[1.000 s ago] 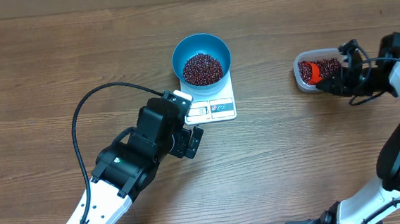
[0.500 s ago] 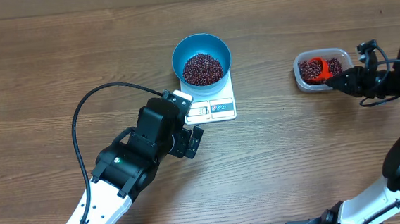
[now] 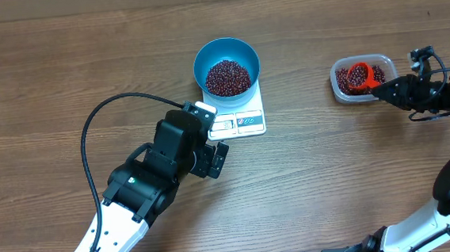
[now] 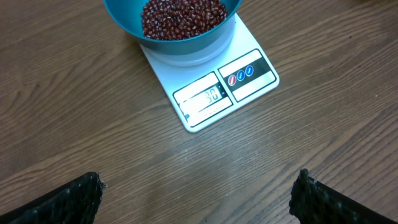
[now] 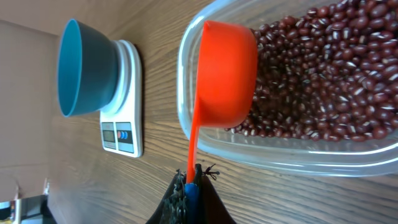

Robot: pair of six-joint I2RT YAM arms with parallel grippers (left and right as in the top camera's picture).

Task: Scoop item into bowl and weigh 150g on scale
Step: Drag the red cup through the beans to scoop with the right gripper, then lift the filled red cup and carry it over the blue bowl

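The blue bowl (image 3: 226, 66) stands on the white scale (image 3: 241, 122) and holds a heap of dark red beans (image 3: 228, 77). The left wrist view shows the same bowl (image 4: 124, 15), the beans (image 4: 183, 15) and the scale (image 4: 252, 84) with its display lit. My left gripper (image 3: 216, 159) hovers over bare table just short of the scale, jaws wide open (image 4: 199, 196) and empty. My right gripper (image 3: 387, 91) is shut on the handle of an orange scoop (image 3: 357, 75). The scoop's cup (image 5: 227, 71) sits in the clear tub (image 5: 292, 152) against more beans (image 5: 323, 81).
The clear tub (image 3: 337, 88) lies on the wooden table right of the scale. A black cable (image 3: 91, 135) loops from the left arm over the table. From the right wrist, bowl (image 5: 84, 68) and scale (image 5: 124, 134) show beyond the tub.
My right gripper has drawn back to the right, and the scoop has shifted right within the tub. The left arm, bowl and scale have not moved.
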